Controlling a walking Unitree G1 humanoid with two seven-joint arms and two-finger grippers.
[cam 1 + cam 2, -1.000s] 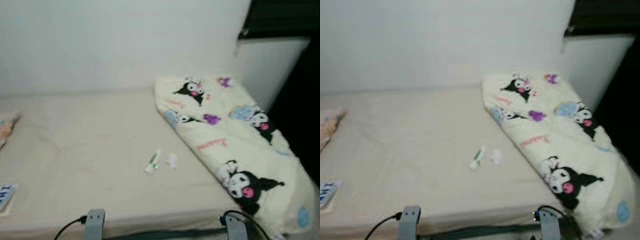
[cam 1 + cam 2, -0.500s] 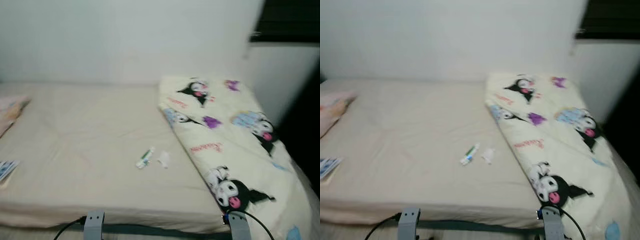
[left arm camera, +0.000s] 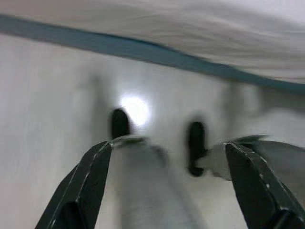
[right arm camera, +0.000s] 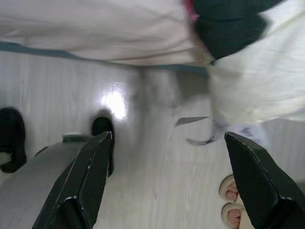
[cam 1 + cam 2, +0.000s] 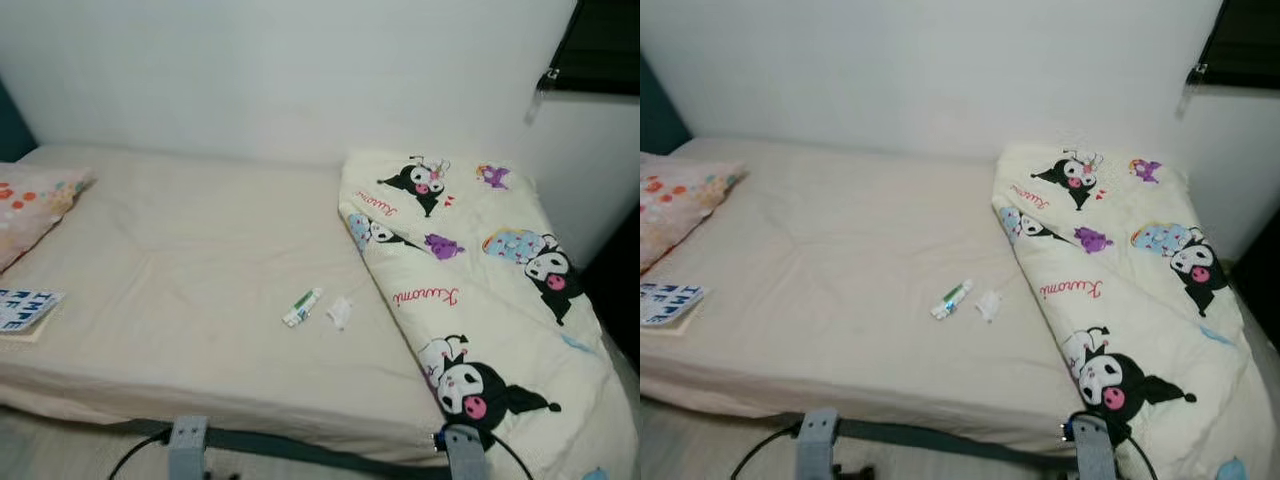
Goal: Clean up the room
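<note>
A bed with a cream fitted sheet [image 5: 180, 290] stands against a white wall. Near its middle lie a small white tube with a green end [image 5: 301, 307] and, just beside it, a crumpled white scrap [image 5: 339, 312]. A cream cartoon-print quilt [image 5: 480, 310] covers the right part and hangs over the near edge. A floral pillow [image 5: 35, 205] and a blue-and-white printed card [image 5: 25, 308] sit at the left. The left gripper [image 3: 167, 181] and right gripper [image 4: 167, 181] hang over pale floor, fingers spread, grasping nothing.

Head pair looks down at bed [image 5: 180, 290] (same scene); wrist views face floor [image 4: 157, 181], bed edge.
</note>
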